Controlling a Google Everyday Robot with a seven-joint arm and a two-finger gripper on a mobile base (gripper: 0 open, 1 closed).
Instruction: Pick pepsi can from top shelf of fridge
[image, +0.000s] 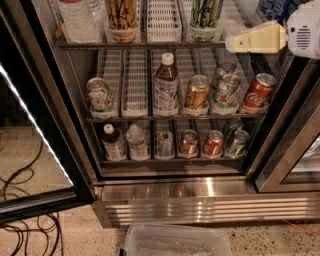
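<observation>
Fridge (200, 192): door open.
Top shelf (150, 44): blue shape at far right, probably the pepsi can (274, 9), partly cropped.
Gripper (240, 42): at the shelf's right end, near that shape; cannot tell how wide it stands.
Step, as judged: approach.
Next move calls for aligning with the can, then closing around it.

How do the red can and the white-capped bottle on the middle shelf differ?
The red can is short with a silver top; the bottle is taller, dark, white-capped. The can stands at the middle shelf's right end, the bottle near its middle. Both sit in white trays. The hand hangs upper right, above it.
</observation>
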